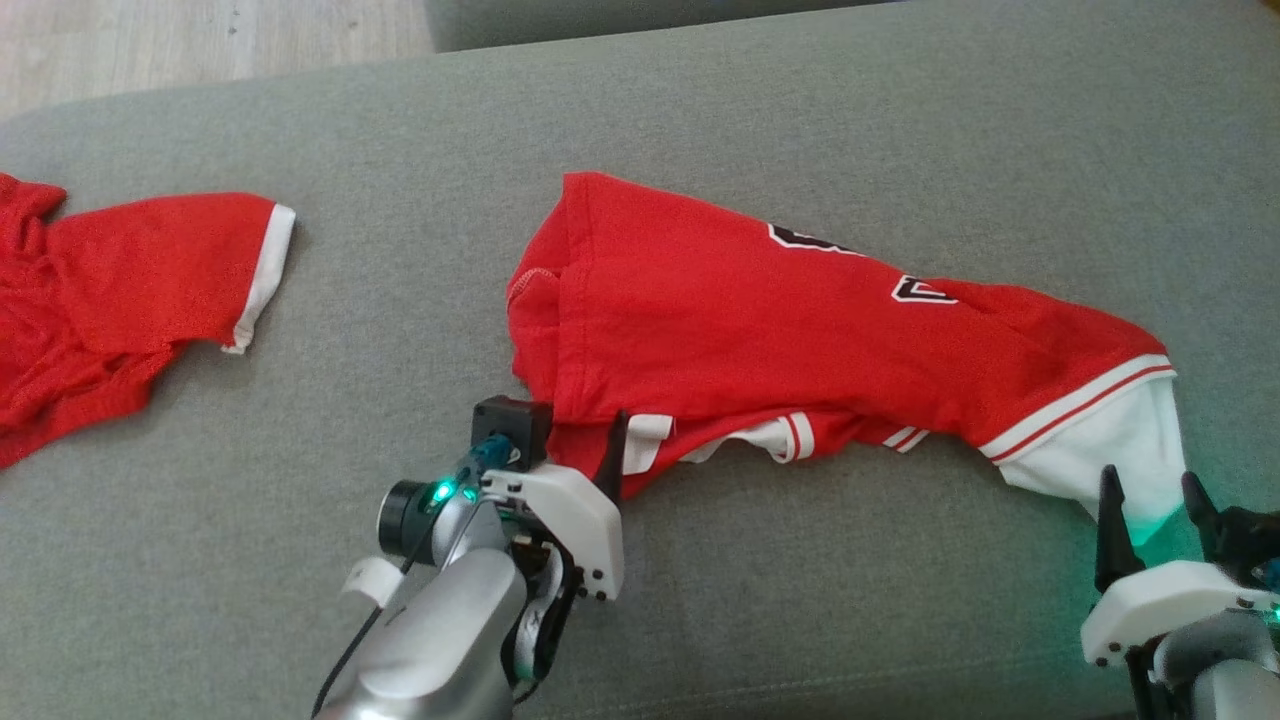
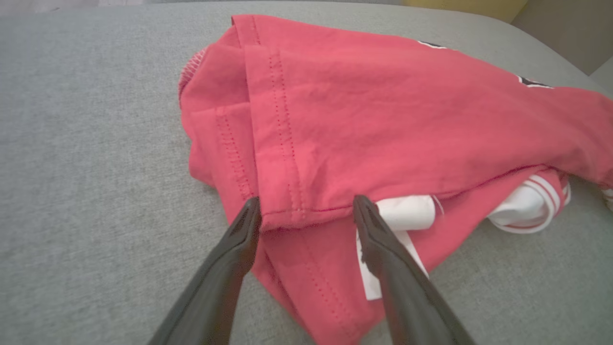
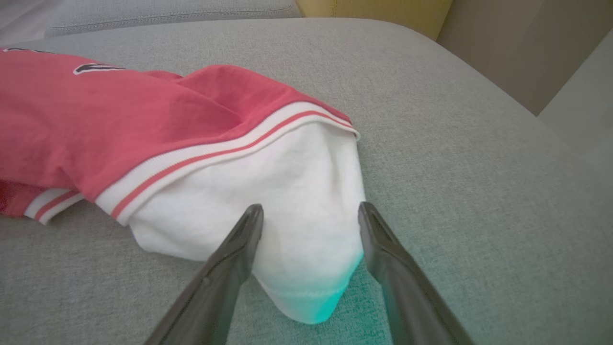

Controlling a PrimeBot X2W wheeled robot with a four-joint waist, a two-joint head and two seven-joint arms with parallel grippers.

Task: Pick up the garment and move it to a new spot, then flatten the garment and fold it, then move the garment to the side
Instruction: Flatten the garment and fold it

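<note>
A red garment with white striped trim and black-and-white lettering lies bunched on the grey cushion. My left gripper is at its near left corner. In the left wrist view this gripper is open, with the red stitched hem between its spread fingers. My right gripper is at the garment's right end. It is open too, and its fingers straddle the tip of the white part below the striped band. Neither pair of jaws has closed on the cloth.
A second red garment with a white sleeve cuff lies at the far left of the cushion. Wooden floor shows beyond the cushion's far edge. A yellow surface and grey upholstery lie past the right end.
</note>
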